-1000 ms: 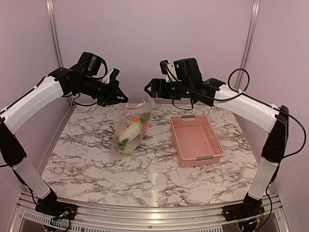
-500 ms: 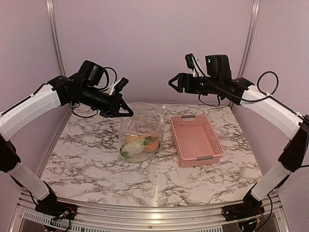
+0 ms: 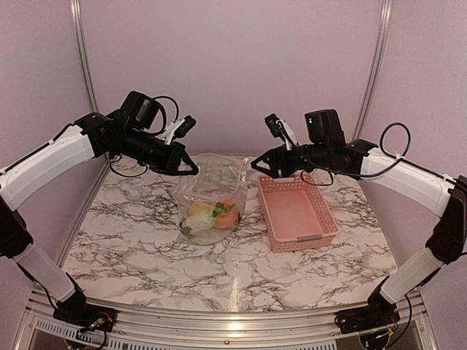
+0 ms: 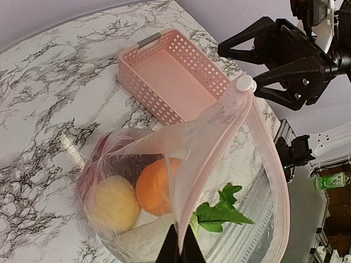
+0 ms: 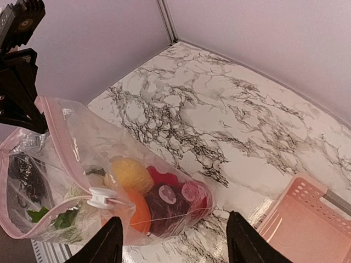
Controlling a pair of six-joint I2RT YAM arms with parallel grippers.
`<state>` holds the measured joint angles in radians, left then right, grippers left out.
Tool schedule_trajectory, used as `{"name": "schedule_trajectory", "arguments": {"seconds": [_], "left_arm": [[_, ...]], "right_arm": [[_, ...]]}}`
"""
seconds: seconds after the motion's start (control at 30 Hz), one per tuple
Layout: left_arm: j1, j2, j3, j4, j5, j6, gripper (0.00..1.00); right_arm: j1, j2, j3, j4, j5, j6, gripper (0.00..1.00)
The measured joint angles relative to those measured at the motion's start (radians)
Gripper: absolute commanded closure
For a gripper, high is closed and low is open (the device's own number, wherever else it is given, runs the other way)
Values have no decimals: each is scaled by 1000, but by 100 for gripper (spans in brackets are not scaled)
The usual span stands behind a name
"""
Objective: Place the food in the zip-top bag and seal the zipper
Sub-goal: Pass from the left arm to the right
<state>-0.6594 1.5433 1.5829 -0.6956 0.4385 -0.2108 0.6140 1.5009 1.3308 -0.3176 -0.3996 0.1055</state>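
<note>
The clear zip-top bag point(image 3: 211, 193) hangs upright over the table with its bottom resting on the marble. The food point(image 3: 210, 216) lies inside it: a yellow ball point(image 4: 112, 204), an orange one point(image 4: 156, 186), a green leaf point(image 4: 222, 211), and maroon and red pieces point(image 5: 170, 205). My left gripper point(image 3: 191, 167) is shut on the left end of the pink-tinted zipper point(image 4: 214, 159); its tips point(image 4: 180, 249) pinch the mouth edge. A white slider point(image 4: 245, 83) sits at the far end of the zipper. My right gripper point(image 3: 259, 164) is open and empty, just right of the slider point(image 5: 101, 197), not touching the bag.
The empty pink lattice basket point(image 3: 264, 200) stands right of the bag, below my right arm; it also shows in the left wrist view point(image 4: 164, 71) and the right wrist view point(image 5: 307, 219). Marble table with purple walls behind and at the sides.
My right gripper drew back right, then came down next to the slider. My left gripper carried the bag slightly toward the near side of the table; it now hangs more upright.
</note>
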Motion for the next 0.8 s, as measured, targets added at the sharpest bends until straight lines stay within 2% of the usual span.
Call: {"name": "schedule_trajectory", "arguments": {"seconds": [0.3, 0.47, 0.53, 0.63, 0.7, 0.8], "left_arm": [[0, 31, 27, -10, -38, 10, 100], [0, 48, 59, -18, -74, 10, 100], [2, 52, 75, -21, -85, 10, 100], [6, 60, 95, -24, -105, 8, 89], [7, 66, 108, -29, -124, 3, 82], [8, 72, 136, -37, -165, -13, 78]], "right_arm": [[0, 68, 4, 40, -124, -103, 40], [0, 97, 12, 72, -192, -126, 47], [0, 106, 13, 92, -214, -129, 56], [0, 119, 14, 119, -245, -129, 72], [0, 125, 18, 127, -256, -129, 80], [0, 132, 34, 135, -267, -128, 90]]}}
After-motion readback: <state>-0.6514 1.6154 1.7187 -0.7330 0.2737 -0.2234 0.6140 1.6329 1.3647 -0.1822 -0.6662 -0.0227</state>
